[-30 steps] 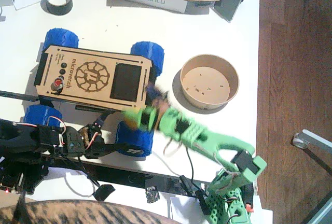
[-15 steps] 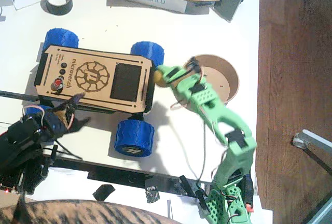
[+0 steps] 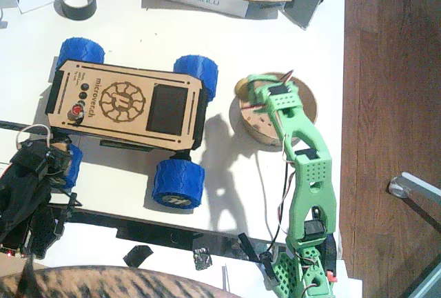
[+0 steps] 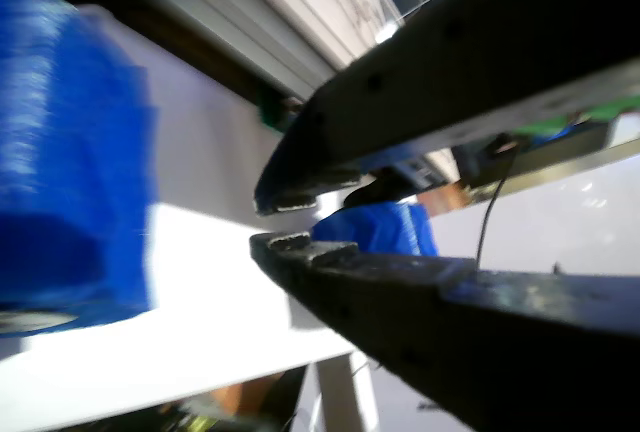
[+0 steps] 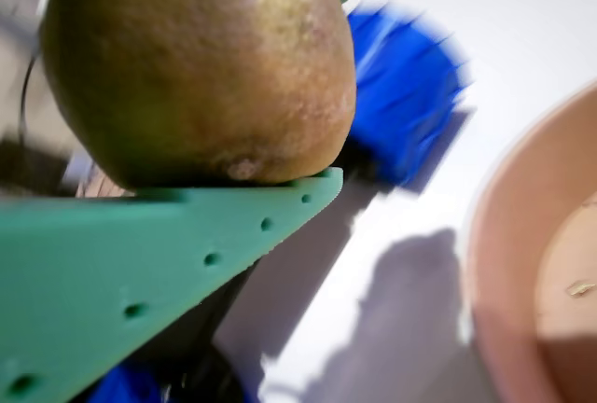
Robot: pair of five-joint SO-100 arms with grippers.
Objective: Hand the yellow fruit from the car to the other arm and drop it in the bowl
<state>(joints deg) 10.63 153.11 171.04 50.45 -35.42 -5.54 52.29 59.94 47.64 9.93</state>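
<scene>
Two arms share this worktop [image 3: 275, 29], but only the green one has work now. Your right hand [image 3: 249, 90] is clamped on the yellow fruit [image 3: 241, 88], which sits at the left rim of the bowl [image 3: 310, 108], not clearly over the inside. The car [image 3: 124, 101] stands well apart on the left with nothing yellow on its deck. I judge that the handover is done and the step in hand is the carry to the bowl. The next move calls for a little more reach toward the bowl's middle, and only then an opening of the fingers; if you release here, the fruit may hit the rim and roll onto the worktop.

The left hand [image 4: 300, 220] rests low near the car's rear blue wheel [image 3: 69, 163]. In a wrist view its black fingers [image 4: 420, 282] are almost together with nothing between them, which the fixed view cannot show.

The other wrist view shows the fruit [image 5: 201, 67] resting on a green finger [image 5: 140, 263], with the bowl's rim [image 5: 504, 244] to the right.
</scene>
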